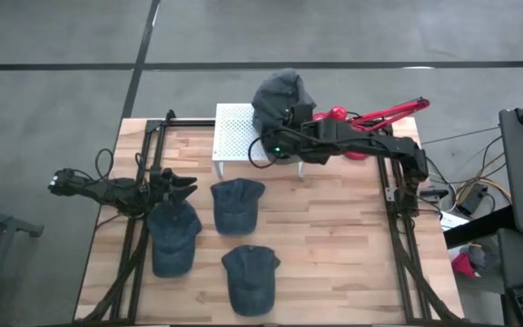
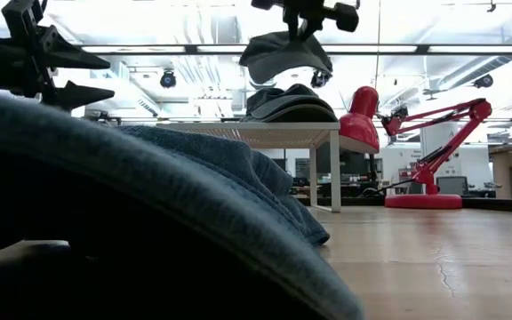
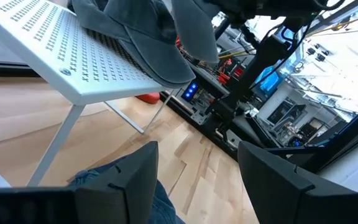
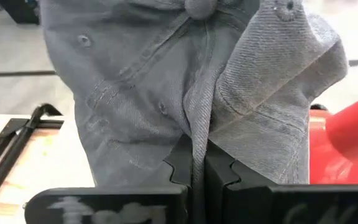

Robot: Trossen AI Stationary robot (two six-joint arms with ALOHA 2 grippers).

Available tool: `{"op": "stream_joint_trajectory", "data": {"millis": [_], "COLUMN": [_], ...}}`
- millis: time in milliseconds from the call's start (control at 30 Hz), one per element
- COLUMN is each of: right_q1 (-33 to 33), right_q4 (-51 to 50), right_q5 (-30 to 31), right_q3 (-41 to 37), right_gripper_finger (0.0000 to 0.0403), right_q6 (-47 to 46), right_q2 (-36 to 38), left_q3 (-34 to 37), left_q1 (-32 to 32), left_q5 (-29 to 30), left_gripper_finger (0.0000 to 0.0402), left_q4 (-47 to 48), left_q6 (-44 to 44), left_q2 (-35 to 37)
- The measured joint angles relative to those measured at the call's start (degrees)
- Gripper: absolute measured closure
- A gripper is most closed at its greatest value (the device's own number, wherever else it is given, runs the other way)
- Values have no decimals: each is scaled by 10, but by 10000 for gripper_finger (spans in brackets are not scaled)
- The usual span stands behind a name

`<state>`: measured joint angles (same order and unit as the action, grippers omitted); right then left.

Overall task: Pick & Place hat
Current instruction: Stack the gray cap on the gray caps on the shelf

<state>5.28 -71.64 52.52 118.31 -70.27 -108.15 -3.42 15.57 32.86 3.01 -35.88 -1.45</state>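
Observation:
A grey cap (image 2: 284,55) hangs from my right gripper (image 2: 302,25), which is shut on it over the white perforated stand (image 1: 234,136) at the table's far side. A second grey cap (image 2: 292,102) rests on the stand's top, right below the first. Three blue denim caps lie on the table: one at the left (image 1: 172,241), one in the middle (image 1: 237,204), one nearer (image 1: 250,277). My left gripper (image 1: 185,189) is open and empty, raised above the left blue cap; its fingers (image 3: 135,180) point toward the stand. My right gripper pinches a raised fold of the grey cap's crown cloth (image 4: 197,127) between its two fingers, a little way from the top button (image 4: 201,6). The fingers come in from the right, slanting down, nearer level than upright. The cap hangs below them, just above the cap on the stand.
A red desk lamp (image 1: 370,116) stands behind the stand at the far right. Black rails (image 1: 143,163) run along the table's left and right sides. Bare wood shows at the table's right (image 1: 334,236).

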Motion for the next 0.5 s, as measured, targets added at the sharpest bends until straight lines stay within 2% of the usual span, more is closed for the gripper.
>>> {"op": "stream_joint_trajectory", "data": {"millis": [500], "right_q1": [40], "right_q4": [-1], "right_q5": [-46], "right_q3": [-17], "right_gripper_finger": [394], "right_q6": [-22], "right_q2": [1], "left_q3": [0], "left_q1": [0], "left_q5": [0], "left_gripper_finger": [179], "left_q4": [0], "left_q6": [1], "left_q2": [0]}}
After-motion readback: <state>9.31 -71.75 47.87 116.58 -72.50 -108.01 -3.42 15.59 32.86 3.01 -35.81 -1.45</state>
